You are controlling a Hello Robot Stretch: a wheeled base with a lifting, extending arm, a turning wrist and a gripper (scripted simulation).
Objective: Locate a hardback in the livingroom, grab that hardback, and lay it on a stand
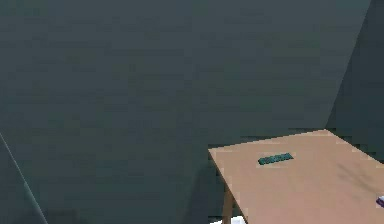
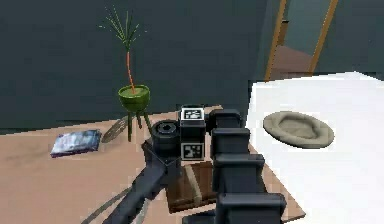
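Note:
A flat bluish book-like thing (image 2: 75, 142) lies on the wooden tabletop (image 2: 40, 185) at the arm side view's left. The dark arm rises from the bottom edge to two white marker squares (image 2: 192, 132). Left of them sits the gripper (image 2: 118, 130), its thin fingers pointing down-left to the bottom edge, beside a potted plant (image 2: 133, 95) in a green pot on short legs. I cannot tell whether the gripper holds anything. In the forward view, a small flat teal thing (image 1: 274, 159) lies on a wooden table (image 1: 300, 195) at the lower right.
A white surface (image 2: 330, 170) with a round grey-beige thing (image 2: 297, 127) on it takes up the arm side view's right. Behind it is a wood-framed doorway (image 2: 300, 40). A brown block (image 2: 197, 185) lies by the arm. Dark walls stand close ahead in the forward view.

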